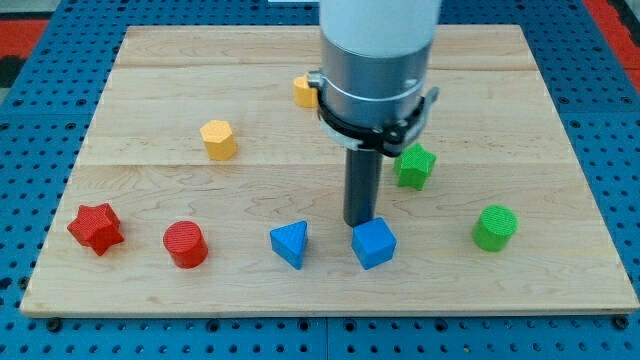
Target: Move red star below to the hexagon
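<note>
**Tip moving by the blue cube, red star far off at the view's left**

My tip (360, 223) is low in the middle of the board (140, 60), its end just at the upper-left edge of the blue cube (373, 243); whether the two touch I cannot tell. There are no jaws here, only the straight dark rod, which holds nothing. The arm's pale body fills the view's top above it.

Just to the view's left of the tip lies the blue wedge (290, 243), near the cube but apart from it. Up and to the view's right of the rod is the green star (414, 165), partly behind the arm's collar. Further right and lower stands the green cylinder (494, 227).

At the view's top, a yellow block (305, 91) peeks out from behind the arm; its shape is hidden. The yellow hexagon (218, 139) lies up and to the view's left of the tip, well apart.

The red cylinder (185, 244) stands left of the wedge. The red star (95, 228) lies beyond it, near the board's lower-left corner, lower than the hexagon and off to its left, well apart from my tip.
</note>
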`<state>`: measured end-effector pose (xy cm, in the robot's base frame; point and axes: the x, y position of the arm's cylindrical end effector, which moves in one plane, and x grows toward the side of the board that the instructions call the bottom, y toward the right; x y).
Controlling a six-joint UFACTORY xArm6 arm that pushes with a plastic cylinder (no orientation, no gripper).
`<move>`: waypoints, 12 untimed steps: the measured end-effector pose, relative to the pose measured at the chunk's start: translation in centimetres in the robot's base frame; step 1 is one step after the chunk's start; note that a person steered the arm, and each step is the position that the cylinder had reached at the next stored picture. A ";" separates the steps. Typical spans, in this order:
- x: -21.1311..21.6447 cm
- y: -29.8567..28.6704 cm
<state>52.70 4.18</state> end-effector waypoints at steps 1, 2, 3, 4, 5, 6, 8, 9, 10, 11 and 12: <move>0.3 1.0; 0.2 1.6; -0.9 1.4; -2.3 1.3; -3.3 1.3; -4.0 1.3; -4.2 1.3; -4.2 0.8; -4.4 -3.0; -4.4 -8.9; -5.0 -15.4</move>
<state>47.65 -11.24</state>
